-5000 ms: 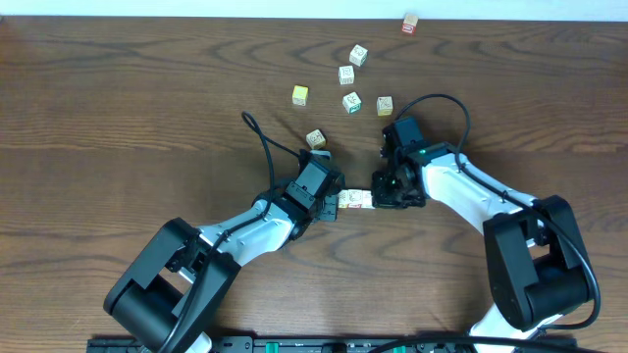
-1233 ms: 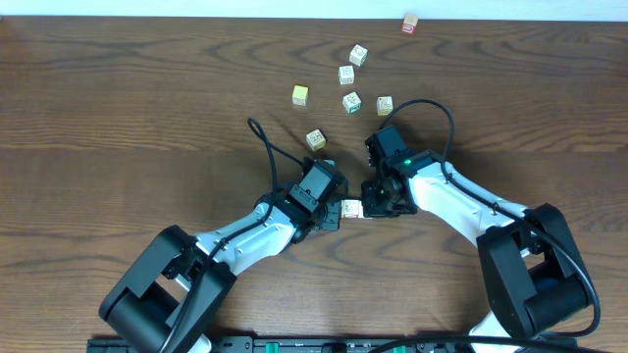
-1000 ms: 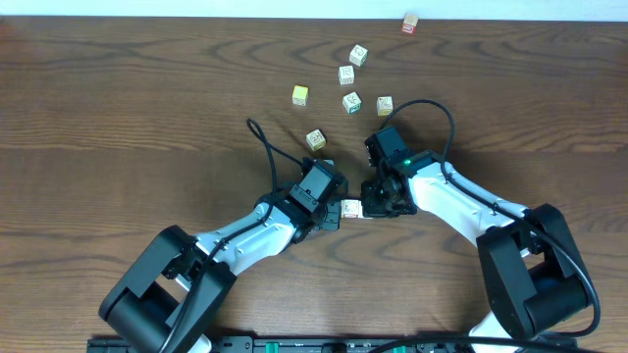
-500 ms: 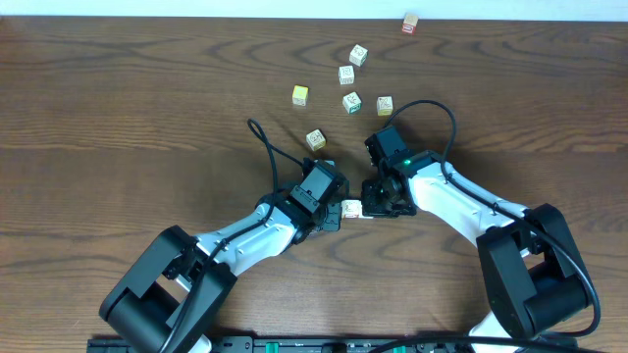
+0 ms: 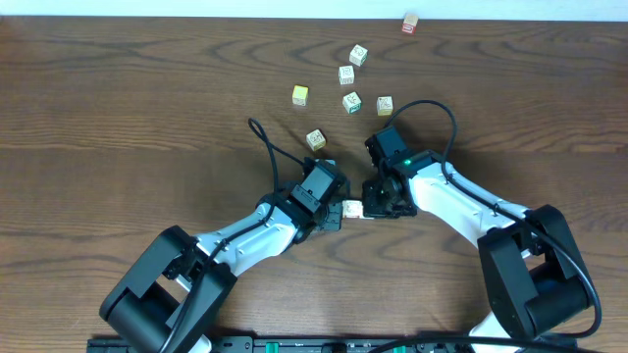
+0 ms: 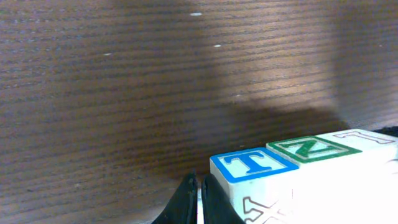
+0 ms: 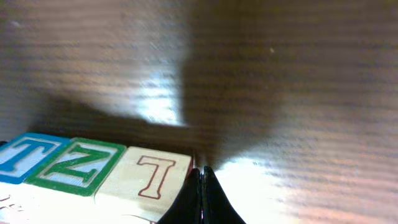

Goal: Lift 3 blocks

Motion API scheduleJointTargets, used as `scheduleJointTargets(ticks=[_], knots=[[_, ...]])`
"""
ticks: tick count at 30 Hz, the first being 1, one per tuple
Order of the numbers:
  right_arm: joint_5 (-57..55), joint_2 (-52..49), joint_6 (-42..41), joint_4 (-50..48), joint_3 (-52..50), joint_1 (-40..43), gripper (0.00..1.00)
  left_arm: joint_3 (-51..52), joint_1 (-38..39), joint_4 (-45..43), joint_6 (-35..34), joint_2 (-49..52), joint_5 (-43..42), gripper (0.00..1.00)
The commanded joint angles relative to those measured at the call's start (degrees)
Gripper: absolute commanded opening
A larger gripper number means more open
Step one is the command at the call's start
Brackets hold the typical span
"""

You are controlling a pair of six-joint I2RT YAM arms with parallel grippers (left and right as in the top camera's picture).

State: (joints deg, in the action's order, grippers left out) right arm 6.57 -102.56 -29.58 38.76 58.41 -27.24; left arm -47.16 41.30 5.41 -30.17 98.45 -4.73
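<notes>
Three lettered blocks squeezed end to end between two closed end effectors, mid-counter.

The blocks (image 7: pixel 78 163) are small pale cubes with square printed frames, a blue T, a green letter and a red T, set flush in a straight row. The left end effector (image 6: pixel 198 196), its dark tips shut to a thin slit, sits against the blue end. The right end effector (image 7: pixel 202 186), equally shut, meets the red end. The counter (image 5: pixel 118 118) is dark, matte wood grain. From above the arms cover most of the row, and the wrist views crop its lower faces, so I cannot tell whether it touches the counter. Loose cubes (image 5: pixel 346 75) lie scattered farther back.
</notes>
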Motion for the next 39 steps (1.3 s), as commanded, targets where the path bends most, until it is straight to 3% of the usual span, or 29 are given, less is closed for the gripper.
scheduleJointTargets(ticks=[1,39], knots=[[3.58,1.49,-0.39,0.85,0.42,-2.8,0.01,-4.72,2.19,-1.7,0.17,-2.36,-6.21,0.07],[14.08,1.53,-5.55,-1.9,0.44,-2.69,0.01,-4.74,6.4,-2.21,-0.61,-2.36,-4.7,0.07]])
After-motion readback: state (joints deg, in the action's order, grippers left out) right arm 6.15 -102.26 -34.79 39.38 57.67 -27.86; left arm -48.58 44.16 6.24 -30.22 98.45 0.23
